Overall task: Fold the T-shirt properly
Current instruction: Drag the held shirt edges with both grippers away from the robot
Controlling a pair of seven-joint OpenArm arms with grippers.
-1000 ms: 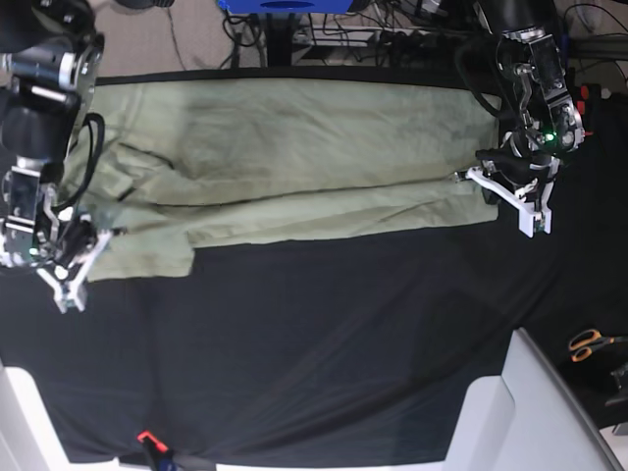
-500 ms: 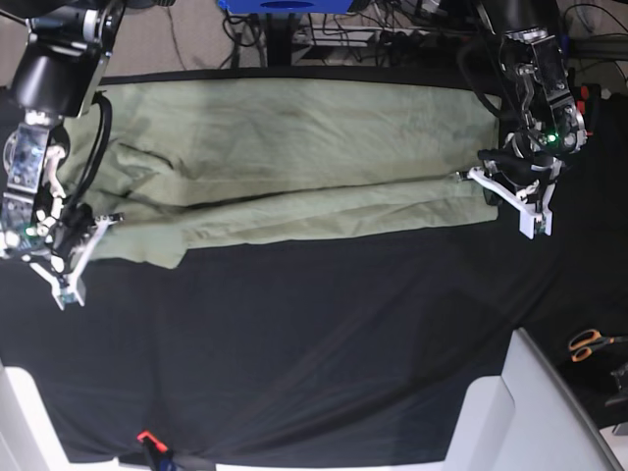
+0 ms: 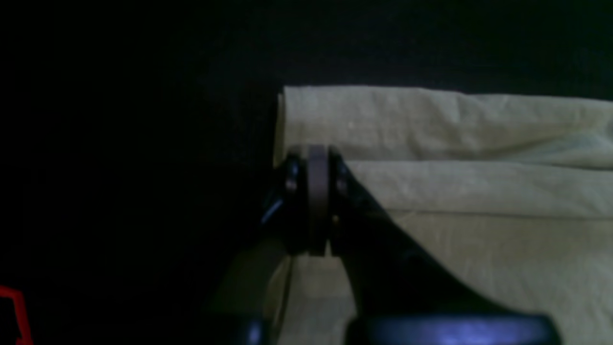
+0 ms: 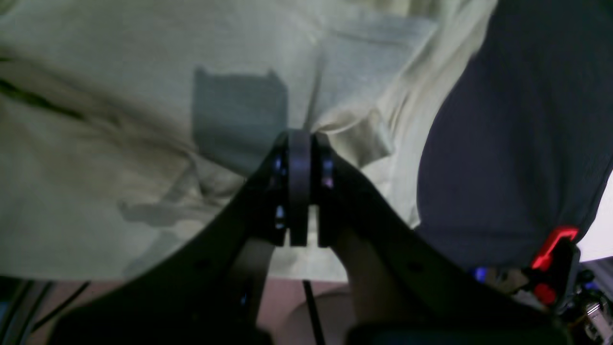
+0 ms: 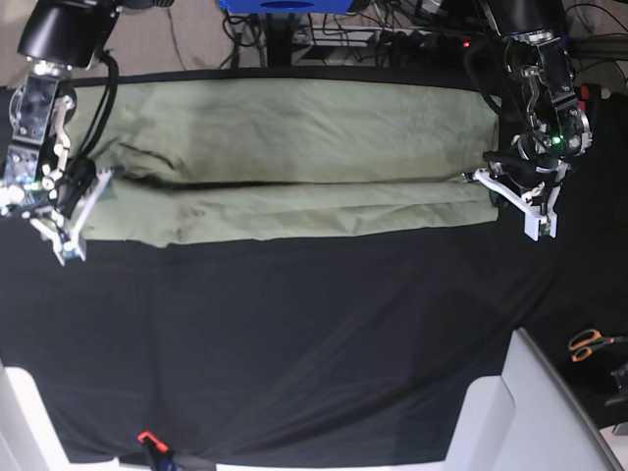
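The left jaws (image 3: 317,191) are clenched on the T-shirt (image 5: 285,162) at the fold line on its end near the surface's right edge; the wrist view shows cloth pinched between them where an upper layer lies over the lower one. The right jaws (image 4: 299,191) are clenched too, gripping bunched fabric at the shirt's other end, near the left edge. Between the two grips the shirt lies stretched as a long band along the far edge of the surface, on the black cloth (image 5: 314,343), with its near strip doubled over lengthwise and a dark crease running down the middle.

I judge the first lengthwise fold nearly laid but not let go. Left to do: release, perhaps a second lengthwise fold, then the crosswise folds to make a compact packet.
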